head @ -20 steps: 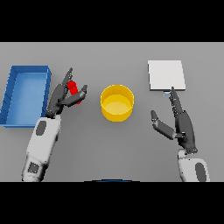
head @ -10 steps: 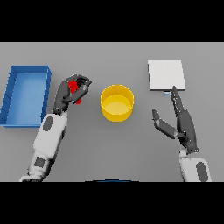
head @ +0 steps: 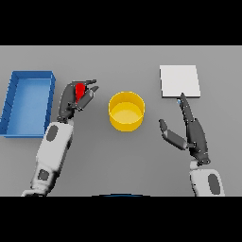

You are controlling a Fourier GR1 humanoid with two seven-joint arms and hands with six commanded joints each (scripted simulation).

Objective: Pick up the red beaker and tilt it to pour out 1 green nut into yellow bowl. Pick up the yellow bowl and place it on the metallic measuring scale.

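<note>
Grey and bare, the counter (head: 121, 61) carried a blue rectangular bin (head: 28, 101) at far left and a square metallic measuring scale (head: 180, 81) at right. Between them stood the round yellow bowl (head: 126, 111). Just left of the bowl, the left hand (head: 75, 98) was curled round the small red beaker (head: 80, 90), while the right hand (head: 189, 130) rested with fingers straight, just below the scale.
</note>
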